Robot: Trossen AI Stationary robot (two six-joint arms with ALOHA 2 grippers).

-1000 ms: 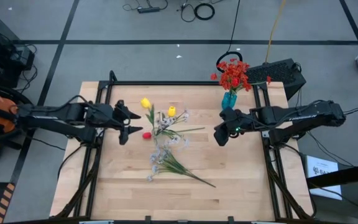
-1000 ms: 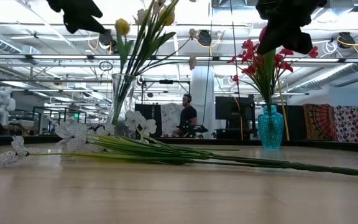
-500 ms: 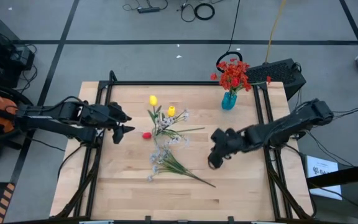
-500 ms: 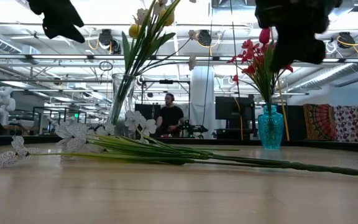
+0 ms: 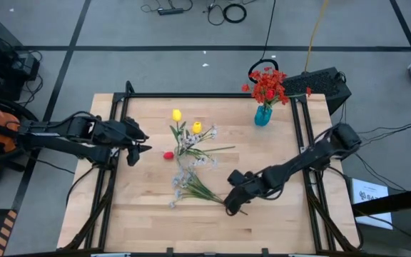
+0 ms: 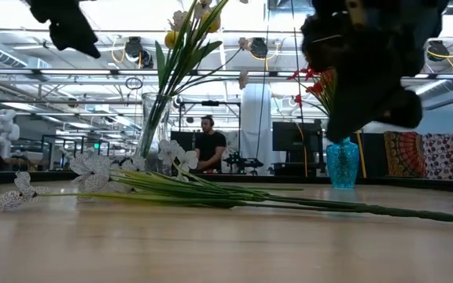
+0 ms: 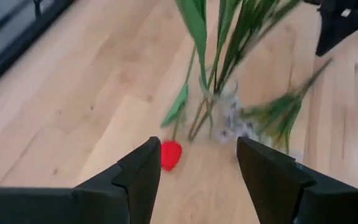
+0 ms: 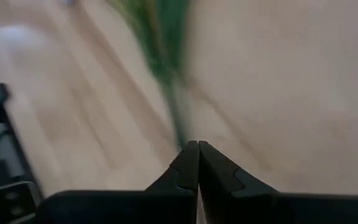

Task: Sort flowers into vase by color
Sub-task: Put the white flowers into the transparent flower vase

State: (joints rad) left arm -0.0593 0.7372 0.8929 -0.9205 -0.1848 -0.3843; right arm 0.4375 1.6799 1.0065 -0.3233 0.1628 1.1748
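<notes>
The teal vase (image 5: pixel 262 116) stands upright near the table's far right corner, at about 1 o'clock from the table's middle, and red flowers (image 5: pixel 267 84) stand in it. A clear glass vase (image 6: pixel 154 130) stands near the middle of the table (image 5: pixel 277 221) and holds yellow tulips (image 5: pixel 176 115) on green stalks. A loose red tulip with a green stalk lies on the wood at 9 o'clock from the glass vase, just beside it. The pale white sprays (image 5: pixel 180 187) lie flat at 6 o'clock from the glass vase, with their green stalks (image 5: pixel 220 199) pointing toward 4 o'clock.

The right gripper (image 5: pixel 232 204) hangs over the end of these stalks. Its fingers are pressed together and hold nothing. The left gripper (image 5: pixel 138 143) waits at 9 o'clock from the red tulip's head, with fingers partly open and empty.

In the room behind the table a person (image 6: pixel 209 148) is seen.
</notes>
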